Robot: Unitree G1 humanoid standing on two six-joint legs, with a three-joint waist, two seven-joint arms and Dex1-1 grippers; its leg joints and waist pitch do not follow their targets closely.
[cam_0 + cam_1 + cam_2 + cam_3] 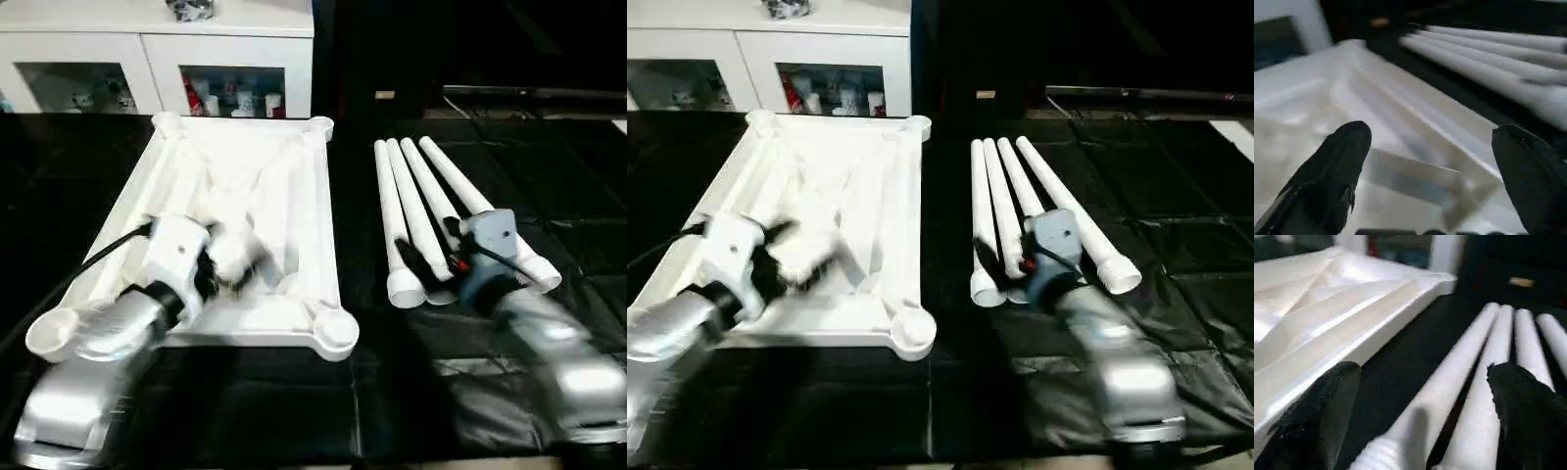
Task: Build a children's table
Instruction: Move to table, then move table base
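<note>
Now the left gripper hangs wide open over the upturned tabletop — the right gripper, equally spread, hovers over the four legs lying alongside.

White glass-door cabinet stands behind; black floor mat underneath.

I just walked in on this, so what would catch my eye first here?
The white table top lies upside down on the black floor, ribs and corner sockets showing, with the open left gripper over it. To its right, four white legs lie side by side, and the open right gripper hovers at their near ends.
</note>
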